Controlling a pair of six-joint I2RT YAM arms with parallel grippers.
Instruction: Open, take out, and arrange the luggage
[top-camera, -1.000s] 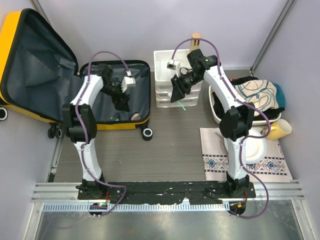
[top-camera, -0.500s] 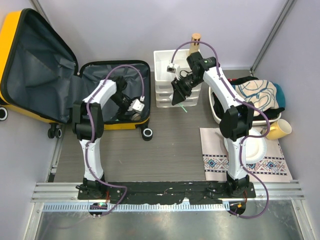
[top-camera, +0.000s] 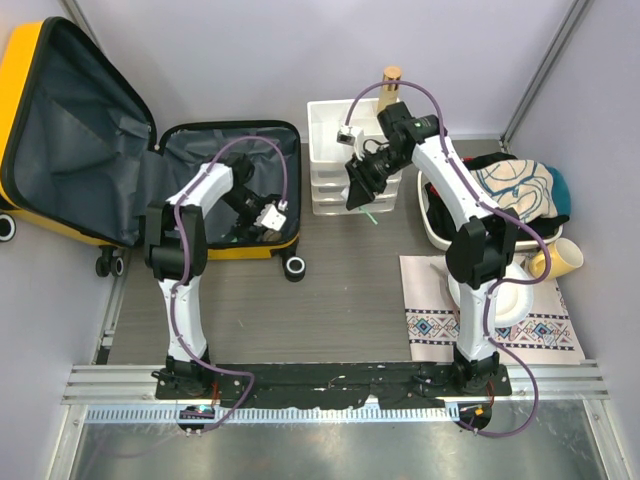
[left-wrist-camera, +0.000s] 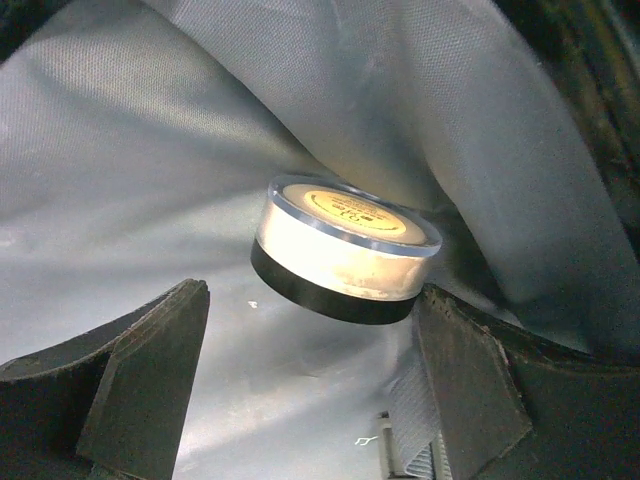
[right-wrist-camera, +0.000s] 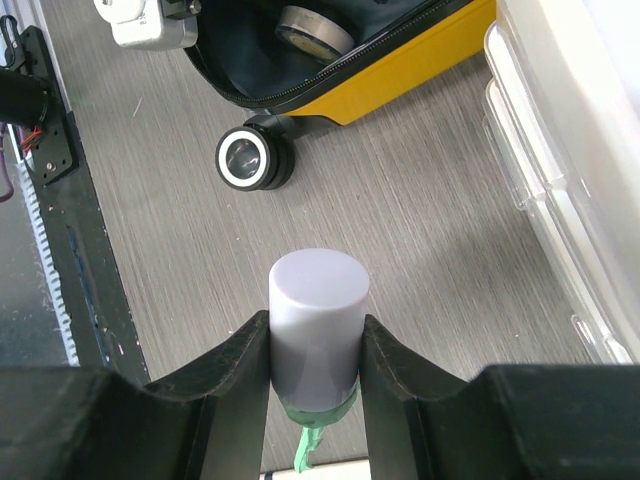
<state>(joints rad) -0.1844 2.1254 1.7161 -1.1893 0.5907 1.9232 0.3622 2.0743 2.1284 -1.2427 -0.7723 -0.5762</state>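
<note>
1. Your left gripper (left-wrist-camera: 310, 300): jaws spread wide, nothing held. It sits inside the lower shell of the luggage (top-camera: 60, 130), which lies open with grey lining all around.
2. Round jar (left-wrist-camera: 345, 250), clear lid and black base: just ahead of your left gripper, between its fingers.
3. Your right gripper (right-wrist-camera: 315, 350): jaws partly closed, clamped on a pale grey cylinder (right-wrist-camera: 318, 300).
4. White drawer organizer (right-wrist-camera: 570, 180): just to its right.
5. Luggage wheel (right-wrist-camera: 247, 158): ahead, slightly left.
</note>
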